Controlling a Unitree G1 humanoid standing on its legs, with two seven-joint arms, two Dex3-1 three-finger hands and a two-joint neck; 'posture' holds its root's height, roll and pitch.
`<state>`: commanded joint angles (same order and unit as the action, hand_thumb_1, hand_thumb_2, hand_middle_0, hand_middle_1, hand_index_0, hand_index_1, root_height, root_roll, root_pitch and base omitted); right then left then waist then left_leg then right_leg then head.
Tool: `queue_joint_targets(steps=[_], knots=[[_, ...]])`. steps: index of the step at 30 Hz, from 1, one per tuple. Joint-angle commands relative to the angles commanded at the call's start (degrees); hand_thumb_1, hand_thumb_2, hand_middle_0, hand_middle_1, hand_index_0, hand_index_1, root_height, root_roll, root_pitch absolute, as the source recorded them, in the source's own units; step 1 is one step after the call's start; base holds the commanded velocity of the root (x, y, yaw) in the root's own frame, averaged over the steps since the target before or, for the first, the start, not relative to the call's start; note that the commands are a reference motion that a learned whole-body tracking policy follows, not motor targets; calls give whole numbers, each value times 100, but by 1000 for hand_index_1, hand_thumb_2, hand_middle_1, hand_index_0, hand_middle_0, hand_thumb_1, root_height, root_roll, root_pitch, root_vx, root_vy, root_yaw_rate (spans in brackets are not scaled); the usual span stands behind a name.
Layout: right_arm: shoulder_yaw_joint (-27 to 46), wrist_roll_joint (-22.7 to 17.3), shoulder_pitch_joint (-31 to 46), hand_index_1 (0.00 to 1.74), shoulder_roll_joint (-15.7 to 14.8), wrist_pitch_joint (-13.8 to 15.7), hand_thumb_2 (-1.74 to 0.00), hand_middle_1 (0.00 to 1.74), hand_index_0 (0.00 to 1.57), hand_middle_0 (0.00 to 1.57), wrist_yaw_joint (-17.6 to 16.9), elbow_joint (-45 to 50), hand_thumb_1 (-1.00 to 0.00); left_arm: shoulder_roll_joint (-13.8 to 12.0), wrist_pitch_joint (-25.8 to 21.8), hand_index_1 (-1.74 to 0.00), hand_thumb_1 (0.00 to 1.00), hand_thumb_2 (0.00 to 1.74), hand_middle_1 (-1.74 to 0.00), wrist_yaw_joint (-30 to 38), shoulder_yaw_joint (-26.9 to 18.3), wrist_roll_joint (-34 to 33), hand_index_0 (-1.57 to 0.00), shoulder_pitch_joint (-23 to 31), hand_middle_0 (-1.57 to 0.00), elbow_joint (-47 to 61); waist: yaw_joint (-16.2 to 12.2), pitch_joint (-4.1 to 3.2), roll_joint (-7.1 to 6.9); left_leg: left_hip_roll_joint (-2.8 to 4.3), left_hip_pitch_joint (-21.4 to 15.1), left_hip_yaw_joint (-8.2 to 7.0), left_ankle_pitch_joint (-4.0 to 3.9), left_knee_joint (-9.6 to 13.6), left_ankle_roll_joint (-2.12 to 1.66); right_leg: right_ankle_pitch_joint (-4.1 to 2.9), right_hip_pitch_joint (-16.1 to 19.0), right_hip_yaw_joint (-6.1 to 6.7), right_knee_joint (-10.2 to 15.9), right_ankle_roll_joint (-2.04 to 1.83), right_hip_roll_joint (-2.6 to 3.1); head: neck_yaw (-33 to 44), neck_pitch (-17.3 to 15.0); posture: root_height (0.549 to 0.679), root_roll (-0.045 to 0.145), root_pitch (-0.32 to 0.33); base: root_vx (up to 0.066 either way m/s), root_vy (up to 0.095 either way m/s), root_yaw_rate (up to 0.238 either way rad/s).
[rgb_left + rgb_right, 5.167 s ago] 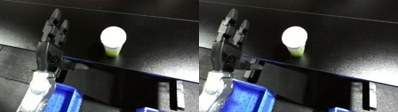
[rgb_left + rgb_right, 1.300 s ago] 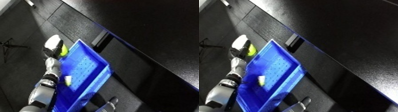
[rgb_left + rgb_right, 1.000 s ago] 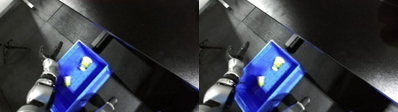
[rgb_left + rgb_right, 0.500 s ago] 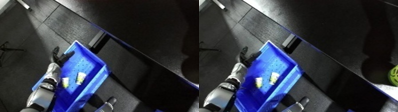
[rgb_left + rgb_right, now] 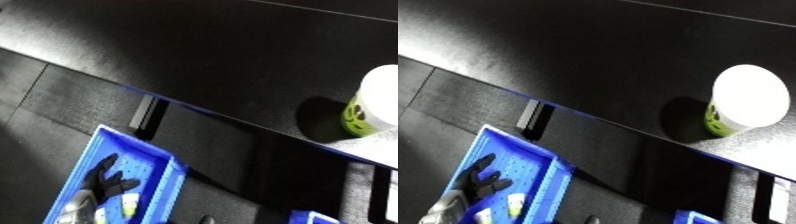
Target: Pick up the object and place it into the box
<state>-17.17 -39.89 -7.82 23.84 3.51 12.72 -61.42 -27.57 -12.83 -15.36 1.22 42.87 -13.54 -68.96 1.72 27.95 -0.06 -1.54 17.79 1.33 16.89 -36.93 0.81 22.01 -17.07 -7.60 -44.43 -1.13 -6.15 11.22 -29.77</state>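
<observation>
1. A big, dark, shiny counter [image 5: 602,60] fills the top part of both views.
2. A small round cup with a white lid and a green side [image 5: 743,101] stands upright on the counter, far over at the right. Its dark shadow lies just beside it on the left.
3. A blue plastic bin with little dots on its floor [image 5: 531,167] sits low down at the lower left, below the front edge of the counter.
4. The robot's black left hand [image 5: 105,181] is over the inside of the blue bin, on its left part. Its fingers [image 5: 480,167] are straight and spread apart, pointing up and away. They hold nothing.
5. A small pale yellow-white thing [image 5: 130,204] lies on the floor of the bin. It is just beside the hand, down and to the right of the fingers. The fingers are not curled round it, and I cannot tell if they touch it.
6. A bit of the white and silver left forearm [image 5: 71,214] shows at the bottom edge, under the hand.
7. The cup with the white lid is well apart from the hand, up on the counter and outside the bin.
8. A corner of another blue thing [image 5: 311,217] peeks in at the bottom right.
9. Just a dark fingertip of the right hand shows at the bottom edge in both views, right of the bin.
</observation>
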Motion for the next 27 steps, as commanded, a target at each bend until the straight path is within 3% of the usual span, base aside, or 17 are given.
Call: queue_joint_targets(steps=[7,15,18,24,27], knots=[[17,-43,-53,0,-28,122,0,0,0,0,-7,22,0,194,-143,0,0,0,0,183,416,-479,0,82,0,415,3,-9,47,62,-53,-57,-69,154,-31,-72,-85,34,13,-45,-14,-1253,188,638,26,-66,-27,-18,-52],[-20,158,-108,0,15,219,0,0,0,0,33,298,0,482,-174,0,0,0,0,416,612,-443,0,254,0,666,-49,-78,7,93,-132,-80,-31,180,-46,-201,-44,107,190,-79,-4,-2383,-158,640,25,-61,-2,-7,-61],[-46,230,-151,0,69,188,0,0,0,0,75,467,0,572,-142,0,0,0,0,506,650,-412,0,337,0,718,-90,-90,5,90,-116,-111,35,72,-28,-243,-71,157,197,-74,21,-2771,-559,639,26,-60,-5,18,-107],[-67,323,-214,0,180,147,0,0,0,0,228,700,0,612,-80,0,0,0,0,628,673,-367,0,387,0,805,-145,-68,36,80,-65,-143,101,-64,9,-236,-168,207,78,-57,42,-2763,-1014,637,27,-61,-8,31,-84],[-140,325,-239,0,236,177,0,0,0,0,337,900,0,553,-13,0,0,0,0,663,687,-365,0,359,0,888,-160,-40,43,67,-21,-156,108,-89,18,-242,-236,222,47,-62,54,-2744,-1527,637,28,-56,-36,10,-33]])
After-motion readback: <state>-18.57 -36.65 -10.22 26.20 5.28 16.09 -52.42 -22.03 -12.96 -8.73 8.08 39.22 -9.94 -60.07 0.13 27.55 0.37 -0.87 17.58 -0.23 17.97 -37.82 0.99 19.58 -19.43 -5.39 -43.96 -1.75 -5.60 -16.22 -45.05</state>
